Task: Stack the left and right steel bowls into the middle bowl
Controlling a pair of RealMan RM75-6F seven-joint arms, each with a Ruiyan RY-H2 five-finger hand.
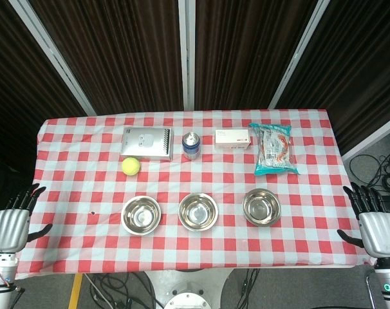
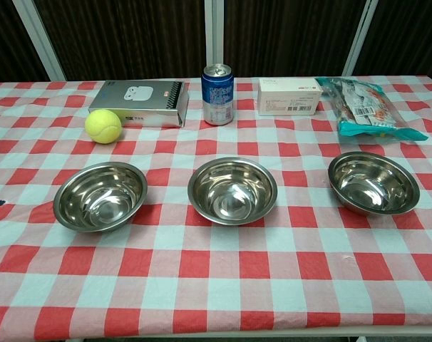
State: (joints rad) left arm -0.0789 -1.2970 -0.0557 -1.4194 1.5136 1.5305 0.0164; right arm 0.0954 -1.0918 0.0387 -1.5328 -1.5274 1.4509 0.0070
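Observation:
Three steel bowls stand in a row near the front of the red-checked table (image 1: 79, 187): the left bowl (image 1: 141, 214) (image 2: 100, 196), the middle bowl (image 1: 198, 211) (image 2: 232, 190) and the right bowl (image 1: 261, 206) (image 2: 373, 182). All three are upright, apart from each other, with nothing in them. My left hand (image 1: 13, 221) hangs off the table's left edge, fingers spread, holding nothing. My right hand (image 1: 374, 223) hangs off the right edge, also spread and holding nothing. Neither hand shows in the chest view.
Behind the bowls lie a yellow tennis ball (image 1: 130, 166) (image 2: 103, 126), a grey box (image 1: 147, 143) (image 2: 139, 104), a blue can (image 1: 191, 145) (image 2: 217, 94), a white carton (image 1: 232, 138) (image 2: 289, 96) and a snack packet (image 1: 274, 149) (image 2: 369, 108).

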